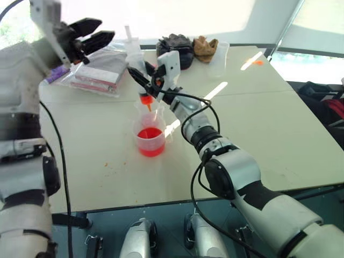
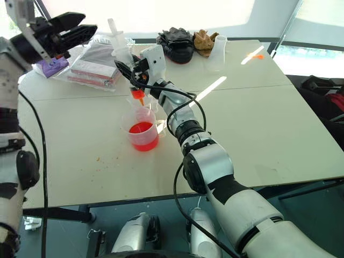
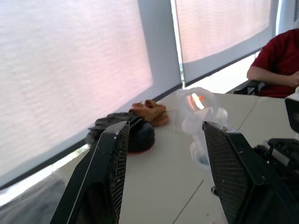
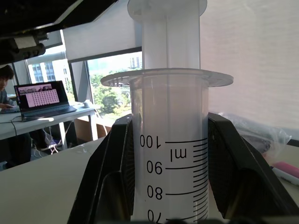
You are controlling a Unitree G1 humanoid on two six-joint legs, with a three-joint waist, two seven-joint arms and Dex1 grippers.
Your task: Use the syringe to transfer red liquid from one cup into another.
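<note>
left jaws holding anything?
No. The left gripper is open in the left wrist view, nothing between its jaws.

Premises appearing to be an office: blinds covering tall windows, laptop sitting on a desk (person seated nearby).
</note>
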